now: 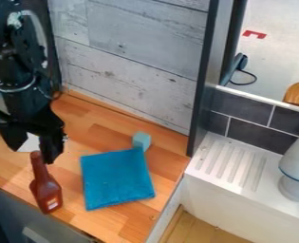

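Because its fingers (51,148) stand wide apart, the empty gripper (32,153) hangs at the brown bottle's (45,189) neck apparently without gripping it, a blue cloth (116,179) beside the bottle.

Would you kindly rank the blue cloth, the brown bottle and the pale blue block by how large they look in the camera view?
Largest to smallest:
1. Blue cloth, spread wide on the counter
2. Brown bottle, about as tall but much narrower
3. Pale blue block, by the cloth's upper corner
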Controlling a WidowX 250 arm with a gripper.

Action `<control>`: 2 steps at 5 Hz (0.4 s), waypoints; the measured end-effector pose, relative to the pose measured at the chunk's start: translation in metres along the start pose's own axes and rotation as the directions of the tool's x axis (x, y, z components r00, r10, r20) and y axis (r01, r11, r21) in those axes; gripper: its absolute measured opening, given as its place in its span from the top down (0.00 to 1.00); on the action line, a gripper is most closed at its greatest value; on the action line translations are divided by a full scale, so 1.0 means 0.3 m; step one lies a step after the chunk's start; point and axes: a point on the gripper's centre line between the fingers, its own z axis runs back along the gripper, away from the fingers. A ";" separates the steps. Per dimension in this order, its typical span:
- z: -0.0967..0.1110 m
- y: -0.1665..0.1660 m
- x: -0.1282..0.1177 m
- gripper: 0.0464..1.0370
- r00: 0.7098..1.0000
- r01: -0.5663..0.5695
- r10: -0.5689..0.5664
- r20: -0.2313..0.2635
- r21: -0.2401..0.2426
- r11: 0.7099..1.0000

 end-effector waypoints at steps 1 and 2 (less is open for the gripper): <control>-0.026 0.007 0.001 0.04 1.000 0.005 -0.004 -0.012 0.004 1.000; -0.058 0.024 -0.008 0.07 0.999 -0.005 0.005 -0.040 -0.001 1.000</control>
